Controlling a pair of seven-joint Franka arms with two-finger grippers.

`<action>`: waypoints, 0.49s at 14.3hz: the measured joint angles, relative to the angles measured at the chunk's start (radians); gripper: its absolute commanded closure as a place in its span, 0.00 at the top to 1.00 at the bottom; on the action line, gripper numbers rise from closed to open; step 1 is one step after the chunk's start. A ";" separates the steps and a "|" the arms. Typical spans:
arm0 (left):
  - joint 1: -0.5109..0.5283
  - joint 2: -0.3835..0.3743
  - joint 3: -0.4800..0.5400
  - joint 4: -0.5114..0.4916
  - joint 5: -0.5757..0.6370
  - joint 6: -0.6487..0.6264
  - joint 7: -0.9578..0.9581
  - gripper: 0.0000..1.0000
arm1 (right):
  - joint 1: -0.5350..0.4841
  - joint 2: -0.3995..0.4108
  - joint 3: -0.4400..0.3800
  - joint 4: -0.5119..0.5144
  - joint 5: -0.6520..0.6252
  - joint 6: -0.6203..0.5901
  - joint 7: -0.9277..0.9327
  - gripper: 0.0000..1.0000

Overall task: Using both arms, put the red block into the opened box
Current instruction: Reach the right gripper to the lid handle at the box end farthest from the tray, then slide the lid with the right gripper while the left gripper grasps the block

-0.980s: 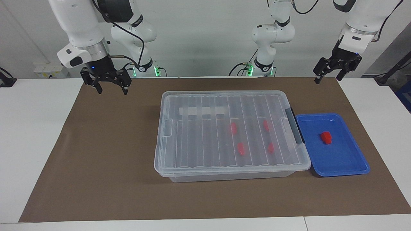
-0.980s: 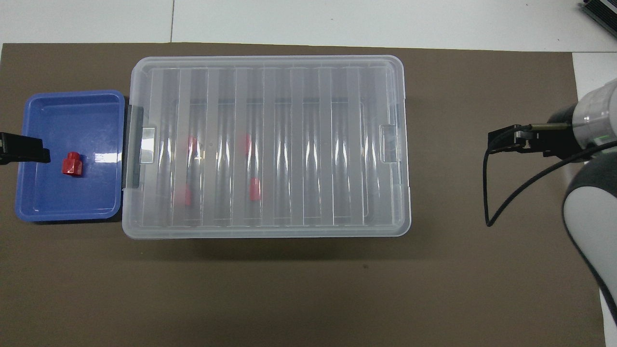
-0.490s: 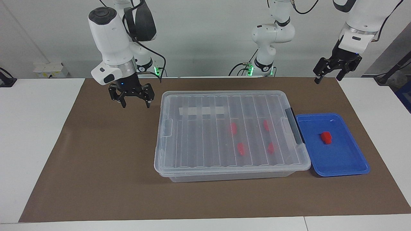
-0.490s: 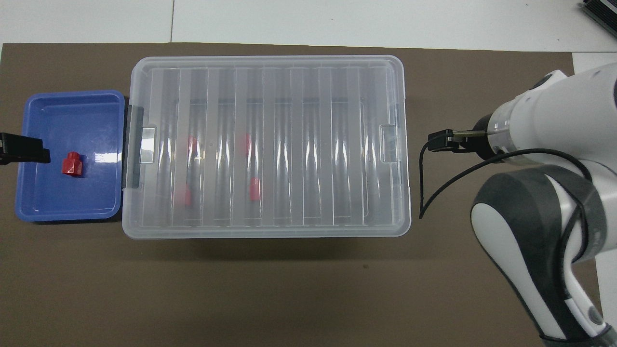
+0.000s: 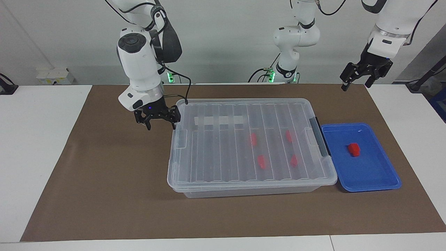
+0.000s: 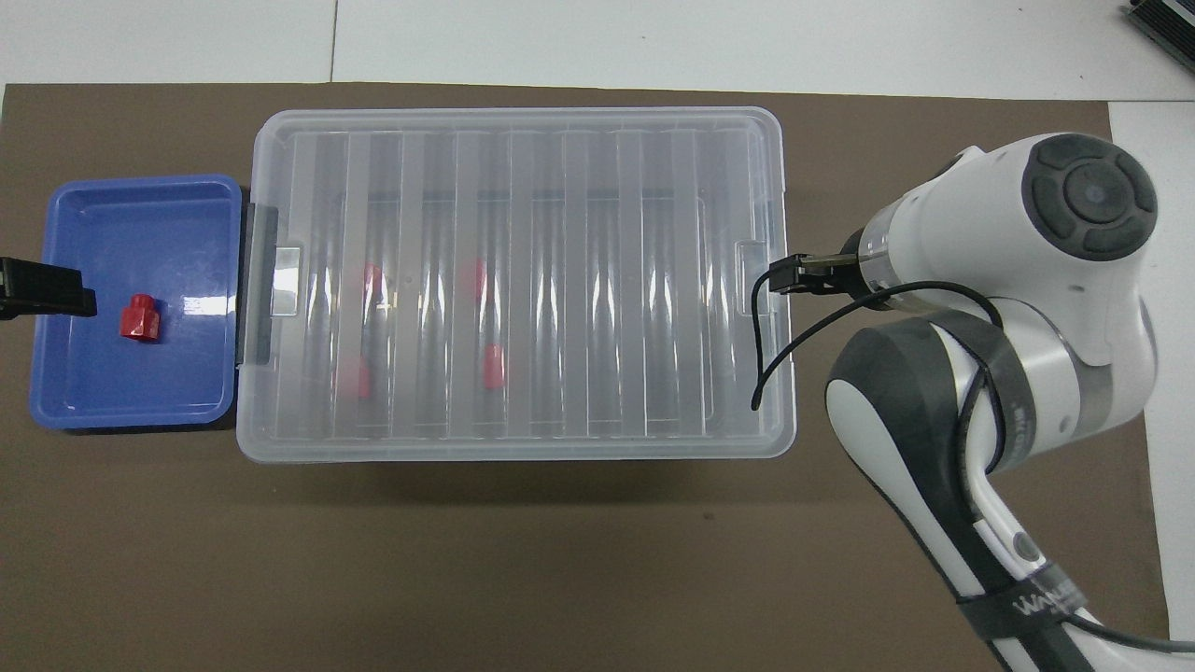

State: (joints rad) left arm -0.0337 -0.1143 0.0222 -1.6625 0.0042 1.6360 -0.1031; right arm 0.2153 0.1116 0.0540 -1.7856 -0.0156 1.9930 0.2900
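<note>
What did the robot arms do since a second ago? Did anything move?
The right gripper swung in over the brown mat toward the box and dropped lower; it now hangs open just beside the box's end, holding nothing. The left gripper stayed open, waiting up above the table near the blue tray. The lid is still on, and the red block still sits in the tray.

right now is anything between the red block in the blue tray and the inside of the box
Yes: the ribbed clear lid is closed over the box, so the red block on the blue tray cannot go in. The open right tool is beside the lid's end; the open left tool waits near the tray.
</note>
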 measured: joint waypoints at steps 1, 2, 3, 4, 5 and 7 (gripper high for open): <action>0.003 0.000 0.001 0.000 0.000 0.000 0.000 1.00 | 0.008 0.000 0.000 -0.010 0.000 0.008 0.004 1.00; 0.014 0.000 0.001 0.000 0.000 -0.003 0.000 1.00 | 0.014 0.000 0.000 -0.022 0.000 0.016 0.010 1.00; 0.029 -0.001 0.002 0.000 0.000 -0.004 0.001 1.00 | 0.018 0.000 0.000 -0.032 0.000 0.021 0.014 1.00; 0.048 -0.002 0.003 0.000 0.000 -0.001 0.006 1.00 | 0.020 0.000 0.001 -0.040 0.000 0.022 0.014 1.00; 0.068 -0.003 0.004 0.000 0.000 0.006 0.028 1.00 | 0.020 0.000 0.000 -0.046 0.000 0.022 0.014 1.00; 0.103 -0.004 0.005 -0.002 0.000 0.017 0.106 1.00 | 0.020 -0.001 0.000 -0.059 0.000 0.022 0.014 1.00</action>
State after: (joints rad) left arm 0.0690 -0.1178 0.0269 -1.6641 0.0043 1.6528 0.0026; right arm 0.2355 0.1105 0.0542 -1.8450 -0.0156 2.0148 0.3042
